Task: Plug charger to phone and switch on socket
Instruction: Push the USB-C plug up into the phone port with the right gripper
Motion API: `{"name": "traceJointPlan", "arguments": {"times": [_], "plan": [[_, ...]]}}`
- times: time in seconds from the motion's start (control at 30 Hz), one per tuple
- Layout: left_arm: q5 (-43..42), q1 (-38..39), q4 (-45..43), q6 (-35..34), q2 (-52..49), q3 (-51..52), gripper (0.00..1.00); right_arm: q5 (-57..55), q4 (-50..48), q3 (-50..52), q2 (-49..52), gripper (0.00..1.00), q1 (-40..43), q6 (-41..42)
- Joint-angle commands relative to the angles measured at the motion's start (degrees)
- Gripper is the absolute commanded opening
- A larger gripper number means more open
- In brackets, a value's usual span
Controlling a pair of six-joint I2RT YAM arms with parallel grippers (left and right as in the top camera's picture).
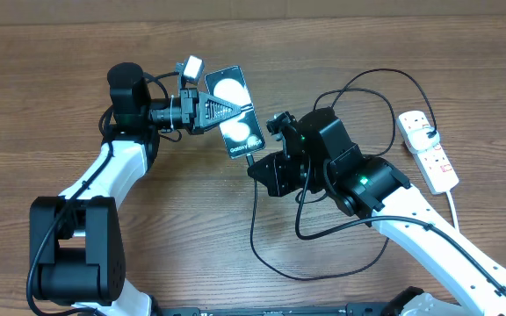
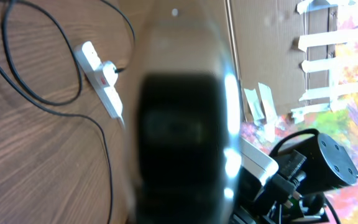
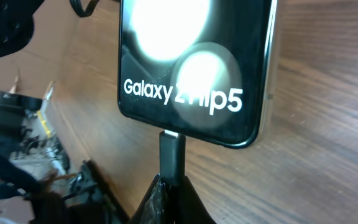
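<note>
Currently, the left gripper [image 1: 221, 111] is clamped on the phone [image 1: 235, 110] and holds it just above centre of the overhead frame, glossy face up with 2 round white glares. The phone's long axis is tilted, lower end toward lower right. In the left wrist view the phone [image 2: 179, 124] is a dark blur filling the centre.

The right gripper [image 1: 260, 165] sits directly below the phone's lower end. In the right wrist view its 2 fingers [image 3: 157, 199] are closed on the black plug tip [image 3: 171, 152] of the charger [image 1: 275, 263]. The tip meets the middle of the bottom edge of the phone [image 3: 194, 62], under the white lettering. A short silver section shows at the joint, so I cannot tell whether the plug is fully seated.

The charger's cable runs in loose loops over the table [image 1: 60, 88], below and to the right of the right gripper.

The socket [image 1: 429, 151] lies flat at the right edge of the overhead frame, well apart from both grippers. Its white cord [image 1: 453, 204] leads toward lower right. The position of its red switches [image 1: 444, 167] is too small to read.
</note>
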State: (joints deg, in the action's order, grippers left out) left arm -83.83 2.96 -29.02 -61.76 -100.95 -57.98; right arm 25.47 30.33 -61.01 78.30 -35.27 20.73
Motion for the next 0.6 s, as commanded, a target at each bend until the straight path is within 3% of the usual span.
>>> {"name": "traceJointPlan", "arguments": {"times": [0.0,0.1,0.4,0.5,0.57], "plan": [[-6.8,1.0,0.1,1.8,0.0,-0.7,0.04,-7.8,-5.3,-2.5,-0.2,0.04,1.3,-1.8],[-6.8,1.2,0.1,2.3,0.0,-0.7,0.04,-7.9,-6.5,-2.5,-0.2,0.06,1.3,-1.7],[-1.7,0.3,0.0,3.8,0.0,-0.7,0.04,-7.8,2.7,-2.5,-0.2,0.33,1.2,-1.5],[0.3,0.0,0.1,5.0,0.0,-0.7,0.04,-7.9,6.4,-2.5,-0.7,0.54,1.2,-1.5],[1.9,0.0,0.1,5.2,0.0,-0.7,0.04,-7.9,9.5,-2.5,-1.6,0.83,1.2,-1.5]]}}
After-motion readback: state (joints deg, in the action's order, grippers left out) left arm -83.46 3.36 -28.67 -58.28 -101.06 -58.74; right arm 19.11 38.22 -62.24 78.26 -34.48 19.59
